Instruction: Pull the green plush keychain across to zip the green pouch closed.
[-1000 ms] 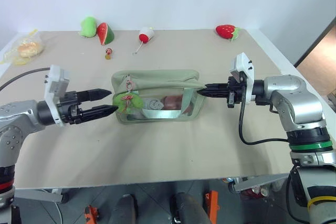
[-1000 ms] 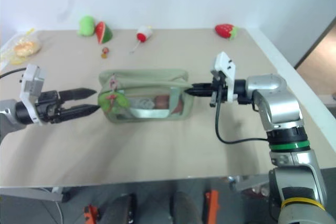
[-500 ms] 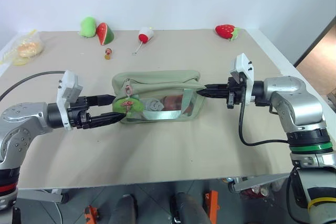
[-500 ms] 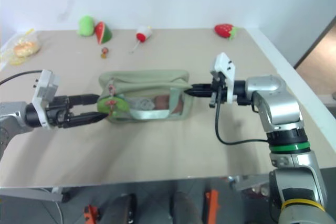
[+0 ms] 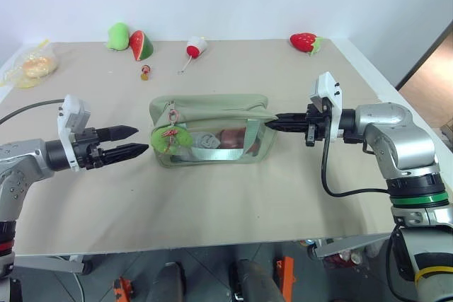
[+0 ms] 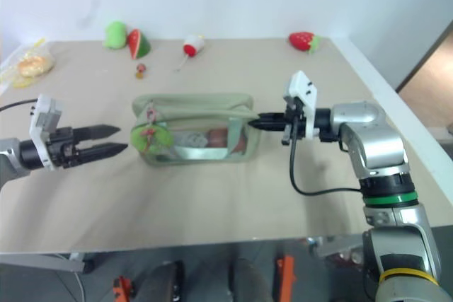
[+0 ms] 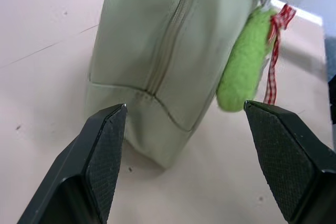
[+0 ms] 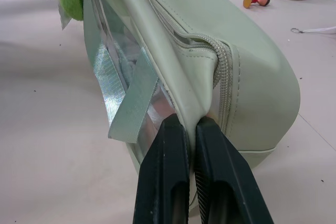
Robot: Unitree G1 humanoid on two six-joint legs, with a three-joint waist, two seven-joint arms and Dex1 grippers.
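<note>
One green plush keychain [image 5: 170, 137] hangs at the left end of the green pouch [image 5: 212, 129], against its clear front, with a red checked ribbon beside it. Pouch stands mid-tabletop [image 5: 233, 196], zipper along its top. Left claw [image 5: 131, 141] spread wide, just beside the pouch's left end, apart from pouch and keychain, pinching nothing. Right claw [image 5: 274, 120] pressed together on fabric at the pouch's right end. Along the far edge: green plush blob [image 5: 118, 35], watermelon slice [image 5: 142, 45], red-and-white charm [image 5: 195, 48], strawberry [image 5: 305, 42]. Far left corner: plastic bag [image 5: 32, 66].
</note>
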